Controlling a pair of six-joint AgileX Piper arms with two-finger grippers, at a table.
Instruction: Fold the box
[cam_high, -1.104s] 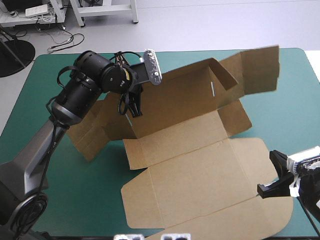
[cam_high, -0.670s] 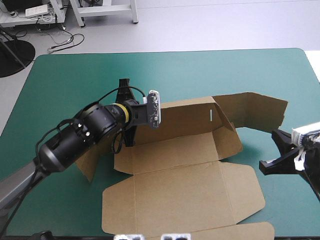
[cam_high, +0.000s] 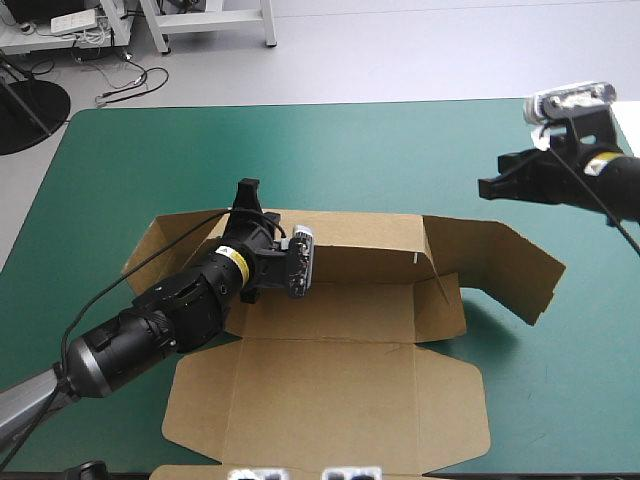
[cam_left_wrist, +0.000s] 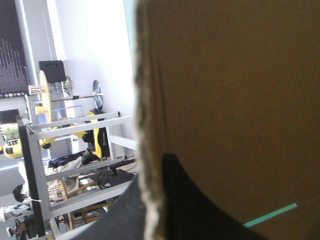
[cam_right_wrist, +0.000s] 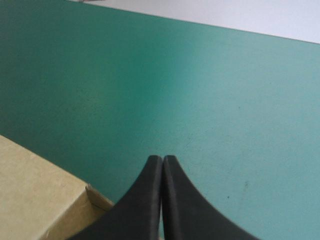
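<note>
Filling the left wrist view: the brown box (cam_left_wrist: 230, 100) is taking up most of the picture, so the rest of it is hidden there; a thin slot (cam_left_wrist: 270, 215) is showing as a teal-green line.
Cut off: the box's near flap is running out at the bottom edge of the high view.
Left side: the left pincer (cam_high: 247, 200) is clamping the raised back wall near its left end, one black finger on each face, all but closed on the board.
Right side: the right pincer (cam_high: 488, 187) is hanging over the bare worktop (cam_high: 400, 150) in the upper right of the frame, its fingers pressed together on nothing, well apart from the box.
Box place: it is lying in the lower middle of the frame, with the base and lid flat and the back wall standing.
Change: the box is now sitting further left than just before, and its right flap is drooping lower; the right pincer, earlier at the right edge, is now up higher in the frame.
</note>
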